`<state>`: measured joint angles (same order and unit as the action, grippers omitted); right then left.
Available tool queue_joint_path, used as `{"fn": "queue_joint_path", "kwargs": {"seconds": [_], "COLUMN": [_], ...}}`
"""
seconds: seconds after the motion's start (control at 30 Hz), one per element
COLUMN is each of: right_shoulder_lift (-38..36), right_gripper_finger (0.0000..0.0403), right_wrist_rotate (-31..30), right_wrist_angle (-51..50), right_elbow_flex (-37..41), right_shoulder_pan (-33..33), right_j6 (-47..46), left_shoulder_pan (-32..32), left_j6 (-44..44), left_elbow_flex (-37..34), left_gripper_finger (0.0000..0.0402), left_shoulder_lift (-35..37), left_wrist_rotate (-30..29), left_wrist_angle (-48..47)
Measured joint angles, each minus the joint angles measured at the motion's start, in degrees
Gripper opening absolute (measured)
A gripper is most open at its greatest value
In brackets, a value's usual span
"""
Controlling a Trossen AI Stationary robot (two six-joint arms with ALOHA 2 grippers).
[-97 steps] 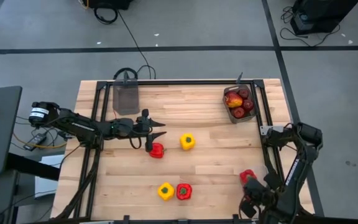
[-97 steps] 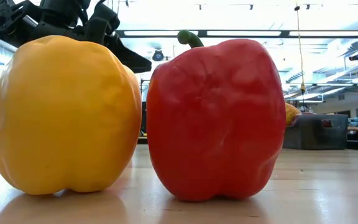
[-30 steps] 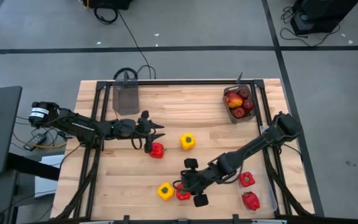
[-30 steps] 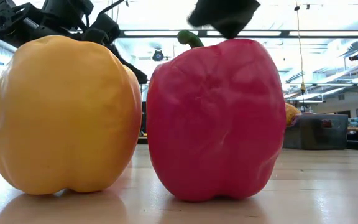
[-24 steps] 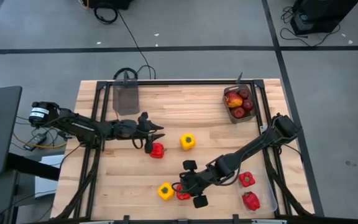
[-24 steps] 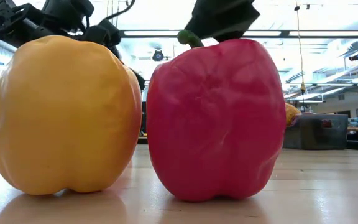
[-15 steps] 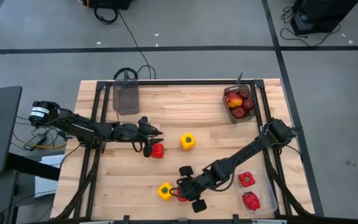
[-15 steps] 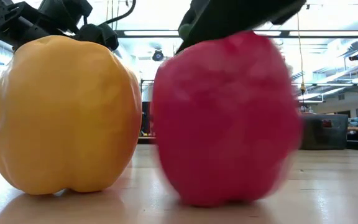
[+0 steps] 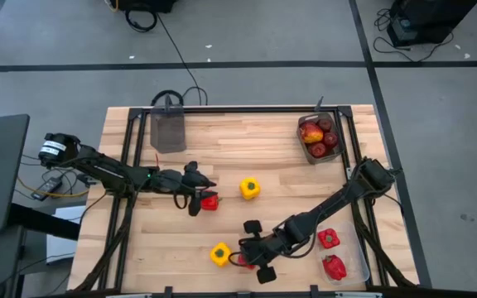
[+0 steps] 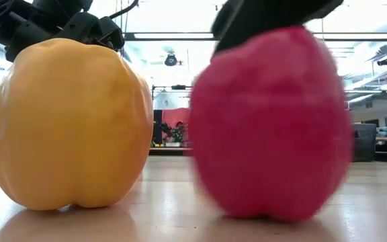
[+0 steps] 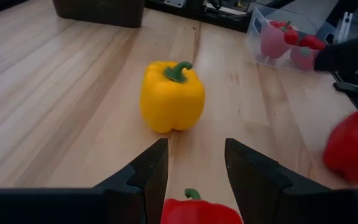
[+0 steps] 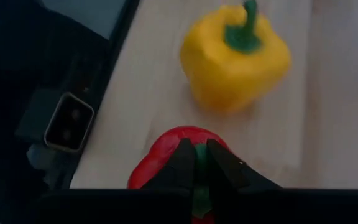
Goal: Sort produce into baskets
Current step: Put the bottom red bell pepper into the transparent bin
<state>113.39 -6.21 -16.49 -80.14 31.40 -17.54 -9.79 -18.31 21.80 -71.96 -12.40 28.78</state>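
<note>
My right gripper (image 9: 245, 257) is shut on a red pepper (image 10: 274, 128) that stands beside a yellow pepper (image 9: 220, 255) near the table's front edge. My left gripper (image 9: 204, 199) is low over another red pepper (image 9: 211, 201) at mid-table. Its part-open fingers (image 11: 148, 177) are above that pepper (image 11: 197, 213); I cannot tell whether they touch it. A second yellow pepper (image 11: 173, 96) stands upright just beyond it. My right gripper pinches the red pepper's green stem (image 12: 195, 186) between its two fingers (image 12: 182, 163), on top of the pepper. The fingers come from above, pointing down. The pepper stays upright below them; I cannot tell whether its base is clear of the table.
A smoky-grey bin (image 9: 169, 130) stands at the far left. A bin of apples (image 9: 318, 136) stands at the far right. A clear bin (image 9: 344, 252) at the near right holds two red peppers (image 9: 329, 239). The low camera (image 12: 67, 121) sits at the front edge beside the right gripper.
My right gripper has come down onto the near red pepper, and the pepper has shifted toward the table's right, away from the yellow one. My left gripper has moved down and a little toward the near edge, over its red pepper.
</note>
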Motion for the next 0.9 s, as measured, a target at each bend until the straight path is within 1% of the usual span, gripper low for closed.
{"fn": "queue_joint_path", "kwargs": {"seconds": [0.1, 0.23, 0.37, 0.5, 0.6, 0.7, 0.77, 0.83, 0.9], "right_shoulder_lift": [-2.80, -8.69, -14.26, -18.31, -19.54, -18.86, -17.71, -16.89, -16.21], "right_gripper_finger": [0.0027, 0.0027, 0.0027, 0.0027, 0.0027, 0.0027, 0.0027, 0.0027, 0.0027], "right_wrist_rotate": [-3.56, -9.65, -13.85, -17.01, -19.30, -19.31, -17.31, -14.95, -13.86], "right_wrist_angle": [-5.19, -13.06, -21.83, -31.49, -40.68, -50.92, -57.29, -61.75, -64.53], "right_elbow_flex": [0.00, 0.00, 0.00, -0.02, -0.02, -0.02, -0.02, 0.00, 0.00], "right_shoulder_pan": [1.47, 4.62, 8.96, 13.60, 17.11, 20.82, 23.13, 25.36, 27.35], "right_j6": [-3.39, -9.36, -17.68, -30.25, -44.15, -57.84, -66.56, -74.34, -79.71], "left_shoulder_pan": [-0.12, -0.10, -0.12, -0.51, -1.10, -1.65, -1.95, -2.20, -2.33], "left_j6": [0.32, 1.54, 1.56, 1.55, 1.55, 1.57, 1.55, 1.55, 1.61], "left_elbow_flex": [0.00, 0.00, 0.00, 0.00, 0.00, 0.00, 0.00, 0.00, 0.00], "left_gripper_finger": [0.0163, 0.0163, 0.0163, 0.0163, 0.0163, 0.0163, 0.0163, 0.0163, 0.0163], "left_shoulder_lift": [0.00, 0.00, 0.00, 0.00, 0.00, 0.00, 0.00, 0.00, 0.00], "left_wrist_rotate": [0.00, -0.02, -0.22, -0.65, -1.51, -2.25, -2.58, -2.58, -2.58], "left_wrist_angle": [-0.21, -0.05, 0.02, 0.20, 0.86, 1.83, 2.15, 2.13, 2.18]}}
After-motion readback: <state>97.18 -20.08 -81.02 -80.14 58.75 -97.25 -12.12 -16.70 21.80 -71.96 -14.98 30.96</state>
